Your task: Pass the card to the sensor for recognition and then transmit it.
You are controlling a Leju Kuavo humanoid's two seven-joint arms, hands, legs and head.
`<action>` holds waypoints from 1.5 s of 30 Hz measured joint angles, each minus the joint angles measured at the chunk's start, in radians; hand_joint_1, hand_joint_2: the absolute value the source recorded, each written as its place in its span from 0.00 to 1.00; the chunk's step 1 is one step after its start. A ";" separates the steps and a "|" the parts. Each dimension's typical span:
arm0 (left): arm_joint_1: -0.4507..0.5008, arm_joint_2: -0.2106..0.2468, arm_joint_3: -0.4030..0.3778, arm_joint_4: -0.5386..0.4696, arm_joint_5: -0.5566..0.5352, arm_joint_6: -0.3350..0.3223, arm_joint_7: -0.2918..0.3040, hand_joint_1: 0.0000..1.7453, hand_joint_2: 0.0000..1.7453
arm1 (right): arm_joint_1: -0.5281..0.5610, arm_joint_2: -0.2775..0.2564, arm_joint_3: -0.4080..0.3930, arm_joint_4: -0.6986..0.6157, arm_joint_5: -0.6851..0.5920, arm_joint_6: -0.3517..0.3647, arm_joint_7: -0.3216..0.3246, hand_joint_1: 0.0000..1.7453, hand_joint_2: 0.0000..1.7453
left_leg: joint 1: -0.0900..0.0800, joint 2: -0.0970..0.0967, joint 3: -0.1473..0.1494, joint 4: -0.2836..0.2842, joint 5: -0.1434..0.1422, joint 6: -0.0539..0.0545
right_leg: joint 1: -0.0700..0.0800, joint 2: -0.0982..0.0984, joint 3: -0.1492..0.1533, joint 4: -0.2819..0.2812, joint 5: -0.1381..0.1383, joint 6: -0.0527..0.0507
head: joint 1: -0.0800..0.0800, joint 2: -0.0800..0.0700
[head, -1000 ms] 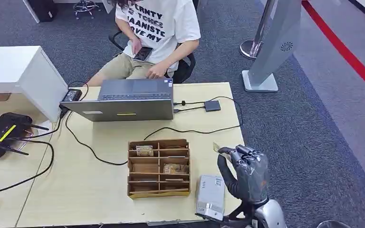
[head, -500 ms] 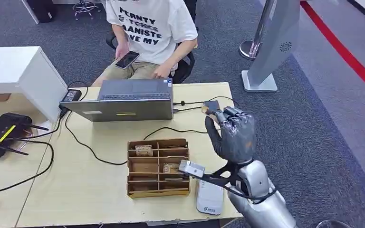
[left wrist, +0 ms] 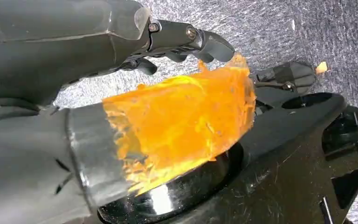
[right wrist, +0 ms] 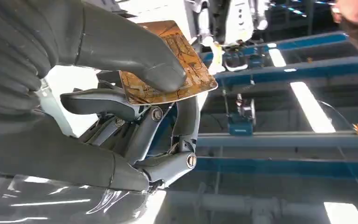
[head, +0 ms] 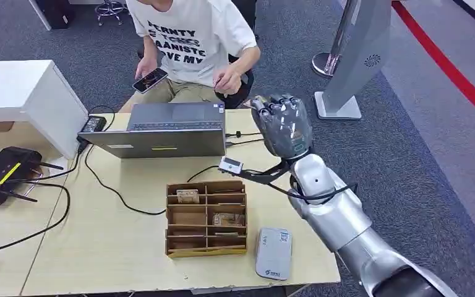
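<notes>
Card (right wrist: 168,60) pinched by right hand (head: 282,125), raised at 1 o'clock over table (head: 130,247), near person (head: 192,37); hidden behind hand in head view; left hand (left wrist: 51,56) grip state unclear, fingers mostly hidden.

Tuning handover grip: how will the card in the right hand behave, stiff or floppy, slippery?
Probably stiff: the card juts past the thumb without sagging. Likely light, since the right hand holds it by a pinch alone. Its glossy face may slip during handover.
</notes>
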 joint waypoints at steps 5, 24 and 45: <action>0.000 0.002 -0.013 0.000 -0.011 0.000 0.002 0.00 0.00 | -0.063 0.004 0.000 0.098 0.024 -0.004 0.038 1.00 1.00 | 0.000 0.000 0.000 0.000 0.000 0.000 | 0.000 0.000 0.000 0.000 0.000 0.000 | 0.001 0.000; 0.000 0.002 -0.036 0.000 -0.012 0.000 0.010 0.00 0.00 | -0.111 0.017 -0.013 0.286 0.041 0.001 0.044 0.00 1.00 | 0.000 -0.001 0.000 0.000 0.000 0.000 | 0.000 0.000 0.000 0.000 0.000 0.000 | 0.000 0.000; 0.006 -0.005 0.004 0.000 0.121 0.025 0.003 0.00 0.00 | 0.315 0.050 0.043 -0.255 -0.250 -0.075 -0.121 0.24 1.00 | 0.000 -0.002 -0.002 0.000 -0.001 -0.001 | 0.000 -0.002 -0.001 0.000 -0.002 0.000 | 0.000 0.000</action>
